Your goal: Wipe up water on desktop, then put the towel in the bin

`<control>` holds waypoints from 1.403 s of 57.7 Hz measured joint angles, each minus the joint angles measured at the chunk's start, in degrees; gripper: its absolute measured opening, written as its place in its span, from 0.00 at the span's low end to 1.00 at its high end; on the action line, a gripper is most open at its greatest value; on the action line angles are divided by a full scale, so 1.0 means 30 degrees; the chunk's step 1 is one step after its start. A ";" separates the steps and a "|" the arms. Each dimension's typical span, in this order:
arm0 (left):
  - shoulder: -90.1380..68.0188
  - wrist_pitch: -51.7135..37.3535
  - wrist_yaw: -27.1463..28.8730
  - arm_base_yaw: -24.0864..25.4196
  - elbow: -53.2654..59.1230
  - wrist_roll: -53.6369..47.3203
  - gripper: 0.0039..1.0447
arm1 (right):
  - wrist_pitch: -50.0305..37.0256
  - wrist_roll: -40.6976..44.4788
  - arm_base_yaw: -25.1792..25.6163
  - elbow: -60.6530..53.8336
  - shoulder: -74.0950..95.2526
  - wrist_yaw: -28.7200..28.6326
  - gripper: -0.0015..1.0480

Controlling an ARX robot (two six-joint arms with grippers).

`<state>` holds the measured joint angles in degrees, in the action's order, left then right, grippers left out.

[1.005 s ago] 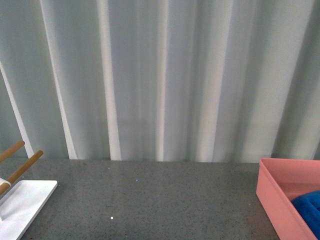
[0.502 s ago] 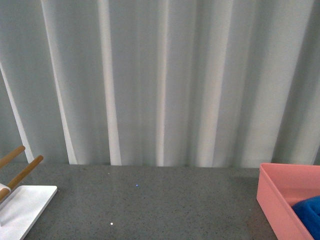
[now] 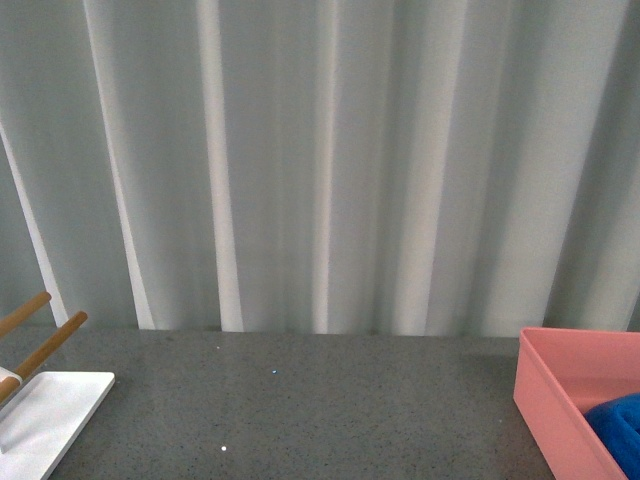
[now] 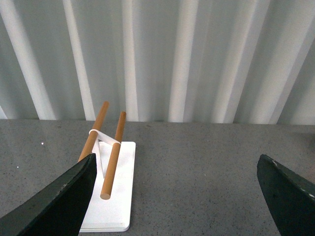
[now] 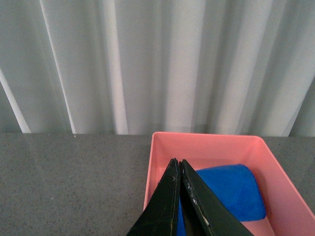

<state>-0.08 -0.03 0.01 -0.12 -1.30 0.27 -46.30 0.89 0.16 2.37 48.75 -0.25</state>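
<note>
The blue towel (image 5: 234,194) lies inside the pink bin (image 5: 202,142); both show at the right edge of the front view, the towel (image 3: 622,428) in the bin (image 3: 545,395). My right gripper (image 5: 178,163) is shut and empty, raised above the bin's near side, apart from the towel. My left gripper (image 4: 176,169) is open and empty over the dark speckled desktop (image 4: 197,172), beside the white tray. The desktop (image 3: 300,400) looks dry; no water shows. Neither arm shows in the front view.
A white flat tray (image 4: 113,211) with two wooden rods (image 4: 112,162) stands on the left of the desktop, also in the front view (image 3: 50,410). A pale pleated curtain (image 3: 320,160) hangs behind the desktop.
The front view has tilted up slightly: the desktop, tray and bin sit lower in the picture than one second ago. Nothing on the desktop has moved.
</note>
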 joint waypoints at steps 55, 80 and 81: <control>0.0000 0.0000 0.0000 0.0000 0.0000 0.0000 0.94 | 1.0142 -0.0095 -0.0007 -0.0350 -1.1016 0.0015 0.03; 0.0000 0.0000 0.0000 0.0000 0.0000 -0.0007 0.94 | 1.4214 -0.0102 -0.0007 -0.0342 -1.4549 0.0066 0.03; 0.0000 0.0000 0.0000 0.0000 0.0000 0.0000 0.94 | 1.4855 -0.0102 -0.0007 -0.0342 -1.5045 0.0066 0.03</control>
<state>-0.08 -0.03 0.01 -0.12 -1.30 0.27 -1.74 0.58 0.14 1.34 3.62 -0.05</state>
